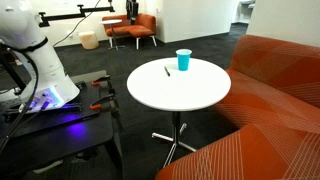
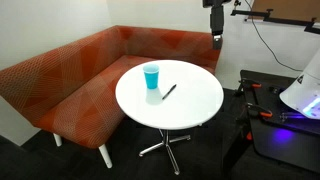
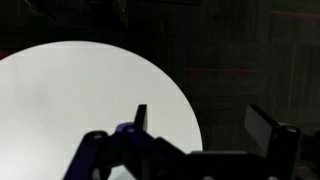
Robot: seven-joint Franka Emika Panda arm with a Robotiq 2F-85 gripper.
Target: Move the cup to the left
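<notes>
Blue plastic cup (image 2: 151,76) upright near rim of round white surface (image 2: 190,105), just beside dark pen (image 2: 170,91); judged light, stiff, slick, best taken across mid-wall; jaws spread open, empty, well apart

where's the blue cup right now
In both exterior views the bright blue plastic cup stands on the round white table, near the rim facing the orange sofa, beside a thin dark pen.
</notes>
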